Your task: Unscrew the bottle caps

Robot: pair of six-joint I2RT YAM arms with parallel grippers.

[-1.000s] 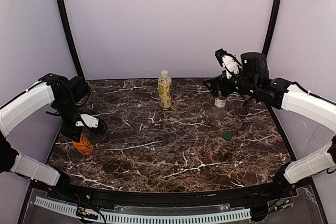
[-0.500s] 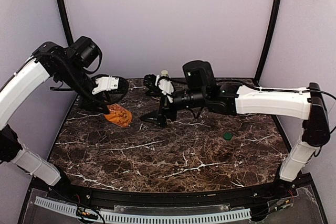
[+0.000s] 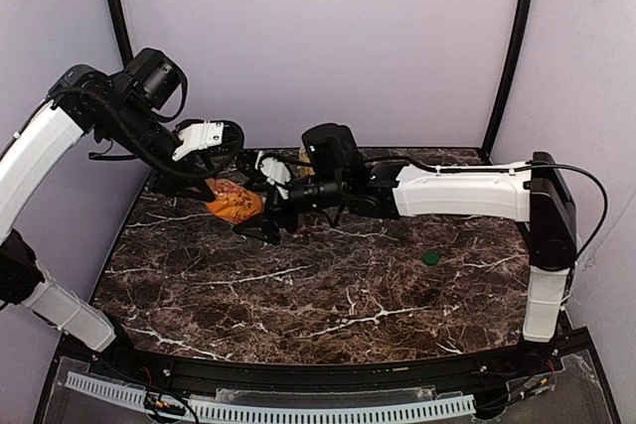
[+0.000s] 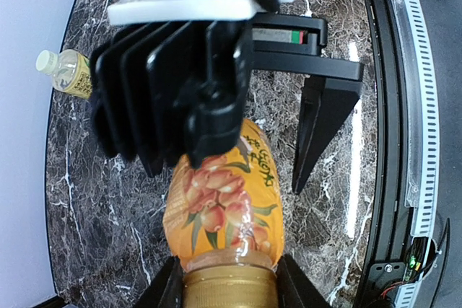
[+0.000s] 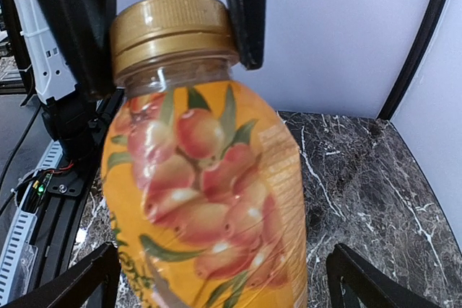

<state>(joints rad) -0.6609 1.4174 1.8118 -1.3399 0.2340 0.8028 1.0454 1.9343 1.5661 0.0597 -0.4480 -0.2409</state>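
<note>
My left gripper (image 3: 211,189) is shut on the gold cap (image 4: 229,290) of the bumpy orange bottle (image 3: 232,203) and holds it tilted above the table, left of centre. My right gripper (image 3: 260,208) is open, with its fingers on either side of the bottle's body (image 5: 209,200) and a gap showing on one side. The yellow-labelled bottle (image 4: 68,73) stands at the back, mostly hidden behind the right arm in the top view. The short brownish bottle is hidden.
A loose green cap (image 3: 430,257) lies on the marble table (image 3: 328,295) at the right. The right arm (image 3: 457,191) stretches across the back of the table. Purple walls close in the back and sides.
My left arm lifted the orange bottle off the table's left edge and carried it up and right. My right arm swung left from the short bottle at the back right to the orange bottle.
</note>
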